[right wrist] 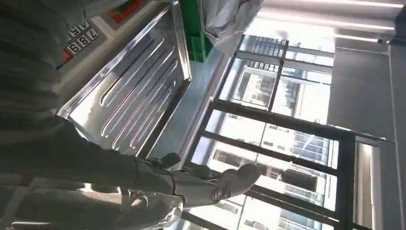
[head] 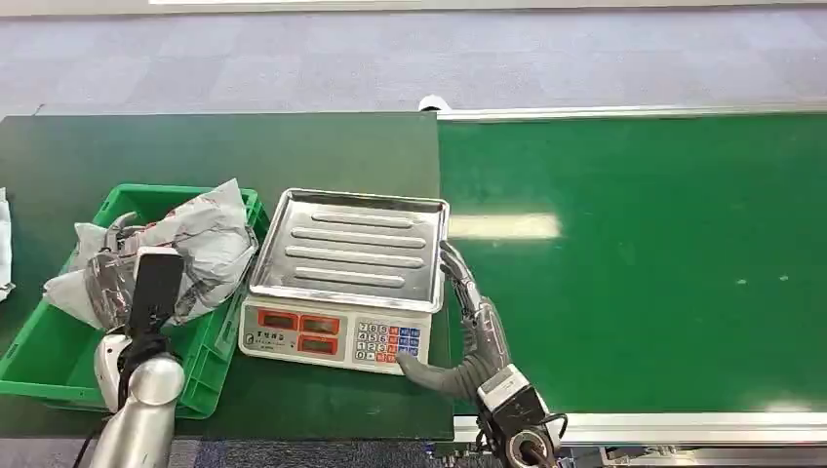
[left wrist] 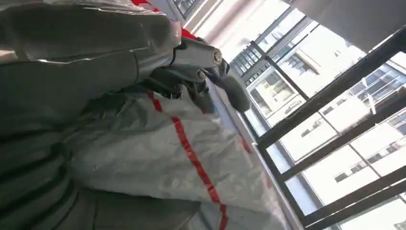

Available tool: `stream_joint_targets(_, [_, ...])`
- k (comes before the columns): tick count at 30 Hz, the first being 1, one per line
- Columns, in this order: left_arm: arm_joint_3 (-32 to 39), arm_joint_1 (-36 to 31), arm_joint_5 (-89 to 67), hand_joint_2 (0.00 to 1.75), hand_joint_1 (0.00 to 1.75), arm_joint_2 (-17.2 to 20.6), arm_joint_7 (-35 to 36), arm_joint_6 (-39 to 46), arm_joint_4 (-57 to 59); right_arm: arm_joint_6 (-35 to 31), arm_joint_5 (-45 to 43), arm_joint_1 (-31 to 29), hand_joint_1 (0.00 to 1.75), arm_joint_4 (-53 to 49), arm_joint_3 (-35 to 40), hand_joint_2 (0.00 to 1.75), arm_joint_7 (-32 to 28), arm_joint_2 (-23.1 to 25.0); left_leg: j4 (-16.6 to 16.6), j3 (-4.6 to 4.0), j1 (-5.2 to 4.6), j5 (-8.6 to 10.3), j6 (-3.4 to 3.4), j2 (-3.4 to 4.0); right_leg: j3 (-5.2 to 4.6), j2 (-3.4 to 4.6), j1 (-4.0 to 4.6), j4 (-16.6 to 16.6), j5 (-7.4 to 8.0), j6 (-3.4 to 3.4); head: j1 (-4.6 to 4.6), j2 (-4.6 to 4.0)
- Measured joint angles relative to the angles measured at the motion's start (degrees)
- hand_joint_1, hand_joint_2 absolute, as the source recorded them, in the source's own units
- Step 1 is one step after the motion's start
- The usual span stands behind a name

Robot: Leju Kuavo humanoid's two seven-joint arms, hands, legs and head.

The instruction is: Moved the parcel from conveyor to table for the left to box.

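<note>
Over green bin (head: 59,356): left hand (head: 122,255) fingers clamped on parcel (head: 200,244) | right hand (head: 468,297) fingers apart beside scale (head: 341,292)

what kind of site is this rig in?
Likely a parcel sorting or logistics test cell: a green conveyor belt, an electronic weighing scale beside it, and a grey plastic parcel held by the left hand over a green crate.

A weighing scale (head: 336,331) with a bare steel tray (head: 353,249) sits mid-table; grey carpet (head: 293,58) lies beyond
</note>
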Motion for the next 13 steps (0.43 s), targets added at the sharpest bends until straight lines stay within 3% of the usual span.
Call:
stream_joint_targets(7, [0.61,2.44,12.04,1.75,0.0,-1.79,-9.68,-0.22,-5.05,0.02,0.59,0.1,0.0,0.76,-0.81,1.75,0.26,0.13,0.0,0.0,0.0,0.0,0.0,0.02,0.01,0.0,0.0,0.0,0.0,0.0,0.0,0.0])
stream_joint_targets(13, [-0.72,8.93,17.77,1.75,0.0,-3.5,-18.06,0.66,-14.52,0.59,0.5,0.21,0.0,1.49,-1.53,1.75,0.74,0.11,0.0,0.0,0.0,-0.07,-0.02,0.04,-0.01,0.01,0.0,-0.01,-0.02,0.0,0.0,0.0])
